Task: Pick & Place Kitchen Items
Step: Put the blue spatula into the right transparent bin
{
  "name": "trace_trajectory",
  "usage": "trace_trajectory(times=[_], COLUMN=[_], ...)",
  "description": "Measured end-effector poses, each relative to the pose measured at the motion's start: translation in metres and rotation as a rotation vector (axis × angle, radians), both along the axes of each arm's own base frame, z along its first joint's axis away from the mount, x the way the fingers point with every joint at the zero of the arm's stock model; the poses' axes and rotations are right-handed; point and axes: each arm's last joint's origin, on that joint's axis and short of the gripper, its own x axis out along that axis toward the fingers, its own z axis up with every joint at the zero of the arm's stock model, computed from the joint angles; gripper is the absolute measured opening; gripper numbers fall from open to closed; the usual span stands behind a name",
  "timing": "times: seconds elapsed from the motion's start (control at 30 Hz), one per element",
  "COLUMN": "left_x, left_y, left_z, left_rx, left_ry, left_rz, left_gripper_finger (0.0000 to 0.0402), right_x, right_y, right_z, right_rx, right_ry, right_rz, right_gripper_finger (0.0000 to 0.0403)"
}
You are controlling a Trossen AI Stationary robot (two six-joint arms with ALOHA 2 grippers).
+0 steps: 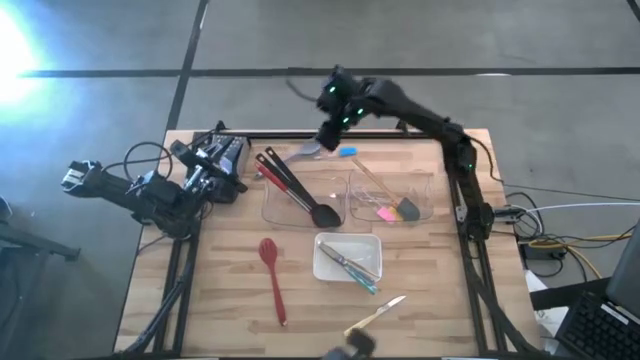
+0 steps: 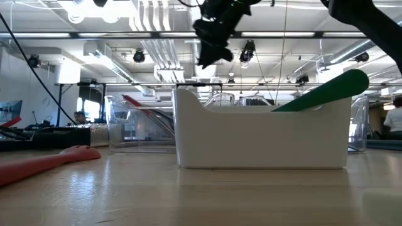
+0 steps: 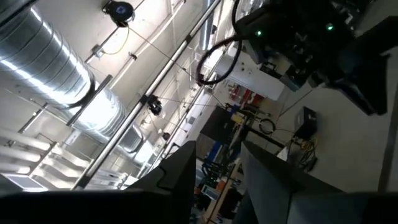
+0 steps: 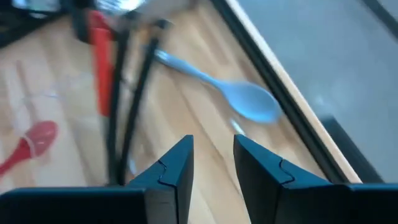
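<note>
A pale blue-grey spoon (image 4: 244, 96) lies flat on the wooden table near its far edge (image 1: 322, 150). My right gripper (image 4: 212, 163) hangs open above it, clear of it (image 1: 326, 130), with nothing between its fingers. The left clear bin (image 1: 300, 196) holds black ladles and a red-handled utensil (image 4: 99, 59) that lean on its rim. The right clear bin (image 1: 392, 198) holds pink and grey spatulas. A red spoon (image 1: 272, 276) lies on the table. My left gripper (image 3: 217, 152) waits at the table's left (image 1: 226, 160), open, pointing sideways, with nothing in it.
A white tray (image 1: 322, 262) in the table's near middle holds small knives and tongs; a green utensil (image 2: 326, 91) sticks out over its rim. A knife (image 1: 382, 312) lies near the front edge. Bare wood lies to the left of the red spoon.
</note>
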Motion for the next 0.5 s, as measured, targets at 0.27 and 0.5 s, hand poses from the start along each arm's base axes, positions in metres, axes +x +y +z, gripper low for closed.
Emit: trace_trajectory(times=[0.27, 0.5], left_x=[0.0, 0.001], left_y=[0.0, 0.0], left_z=[0.0, 0.0], left_rx=[0.005, 0.002], left_ry=[-0.004, -0.006], left_rz=[-0.011, -0.011], left_gripper_finger=[0.0133, 0.0133], right_x=[-0.054, -0.05], right_y=[-0.058, -0.085], right_z=[-0.009, -0.048], right_rx=[0.078, 0.083], right_ry=[0.157, 0.263], right_rz=[-0.141, -0.125], right_gripper_finger=[0.0114, 0.0138])
